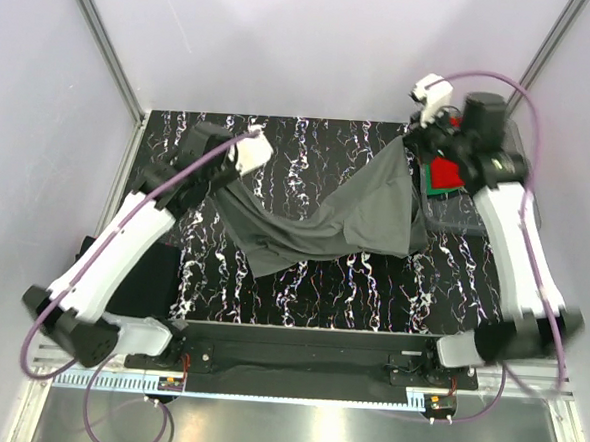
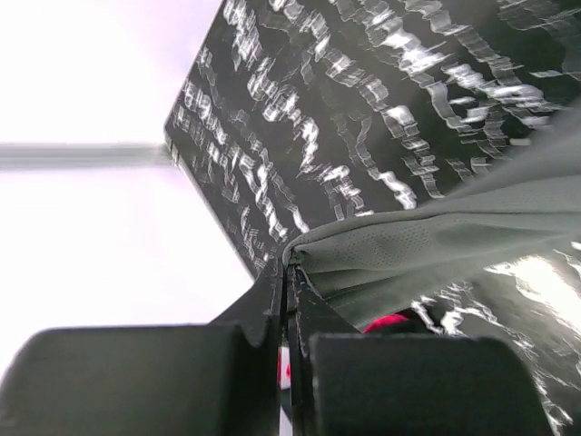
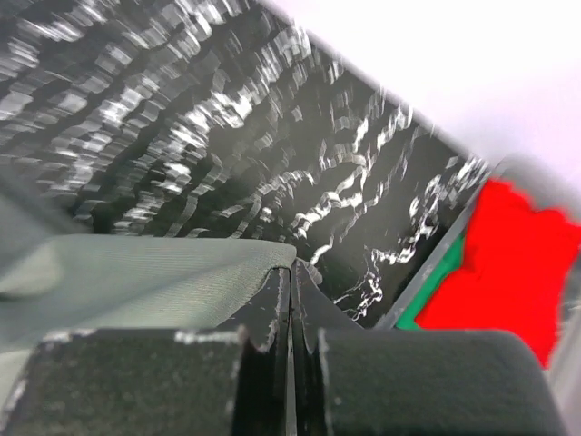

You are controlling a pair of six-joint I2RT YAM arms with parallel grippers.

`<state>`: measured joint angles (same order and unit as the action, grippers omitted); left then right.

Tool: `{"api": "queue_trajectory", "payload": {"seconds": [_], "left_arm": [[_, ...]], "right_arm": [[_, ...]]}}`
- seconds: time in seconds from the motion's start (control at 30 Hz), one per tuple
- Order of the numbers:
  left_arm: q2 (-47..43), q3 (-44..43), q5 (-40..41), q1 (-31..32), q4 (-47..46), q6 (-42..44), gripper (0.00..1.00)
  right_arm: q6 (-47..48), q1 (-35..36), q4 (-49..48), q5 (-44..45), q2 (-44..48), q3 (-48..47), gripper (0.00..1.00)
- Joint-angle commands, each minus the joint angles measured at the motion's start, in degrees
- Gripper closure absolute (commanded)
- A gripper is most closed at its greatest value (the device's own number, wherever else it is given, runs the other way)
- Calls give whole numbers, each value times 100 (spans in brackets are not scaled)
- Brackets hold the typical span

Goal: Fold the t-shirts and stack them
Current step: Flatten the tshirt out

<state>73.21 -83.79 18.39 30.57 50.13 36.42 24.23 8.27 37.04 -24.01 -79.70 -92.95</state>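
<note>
The dark grey t-shirt is stretching across the middle of the marbled table, barring the way from near to far. The clear tub with a red shirt is sitting in the far right corner. Bare table is showing behind and before the cloth.

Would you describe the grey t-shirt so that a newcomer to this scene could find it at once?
On the black marbled table, look across its middle. The dark grey t-shirt sags there, pinched at one end by the left gripper and at the other by the right gripper. Unlike the red t-shirt in the tub at right, it is spread wide.
</note>
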Motion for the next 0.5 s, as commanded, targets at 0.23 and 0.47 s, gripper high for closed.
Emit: {"api": "queue_trajectory", "payload": {"seconds": [0.23, 0.47], "left_arm": [[4046, -1942, 613, -1325, -911, -372, 100], [4457, -2274, 305, -1238, -856, -847, 100]], "right_arm": [[-147, -299, 1407, 846, -5392, -4656, 66], [2272, -731, 1922, -1068, -4056, -2703, 66]]}}
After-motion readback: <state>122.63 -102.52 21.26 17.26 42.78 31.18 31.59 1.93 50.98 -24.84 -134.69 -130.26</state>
